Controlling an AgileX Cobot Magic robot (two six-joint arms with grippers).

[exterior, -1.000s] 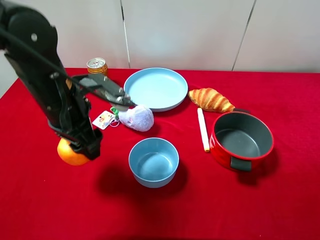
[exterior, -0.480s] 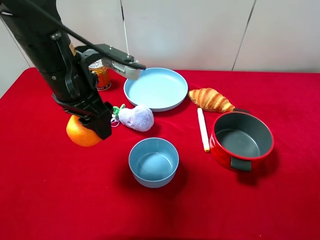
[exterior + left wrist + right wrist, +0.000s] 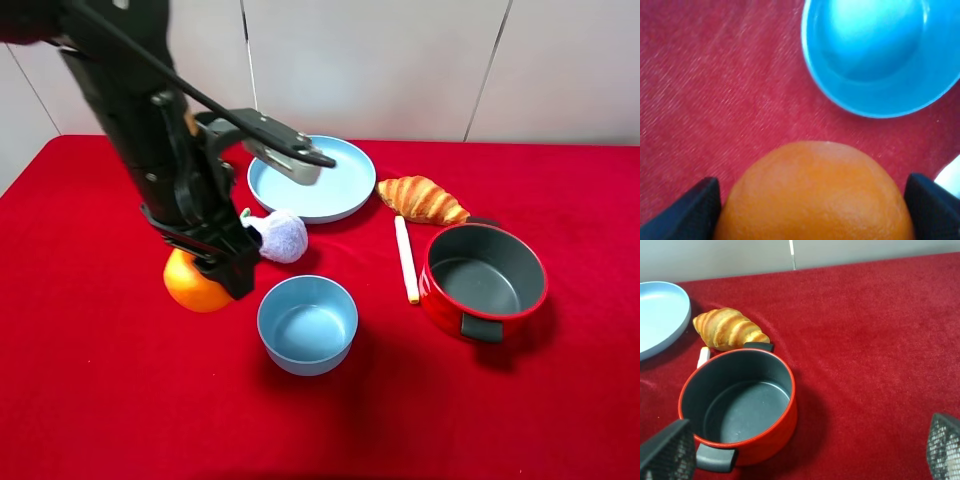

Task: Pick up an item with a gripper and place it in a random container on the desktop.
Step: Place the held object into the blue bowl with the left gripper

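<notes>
A: What's at the far left?
B: Red cloth, with the left arm coming down over it from the top corner. The left gripper is clamped on the orange. The wrist view shows one black jaw on each side of the fruit.
A: Where is the orange relative to the bowl?
B: Just beside the bowl, on its left, not over it and not inside. The fruit is held clear of the cloth.
A: And the bowl?
B: It stands upright, light blue, near the middle of the cloth. Behind it lies the plush, partly hidden by the arm. Behind that is the plate, with a grey part of the arm reaching across its left rim.
A: Further right?
B: A croissant sits just right of the plate. In front of it a white stick lies front to back. Just beside the stick is the red pot, upright and grey inside, with one handle facing front.
A: The right gripper?
B: Only its own wrist view shows the right gripper. Its jaws are wide apart and hold nothing, above the cloth near the pot
</notes>
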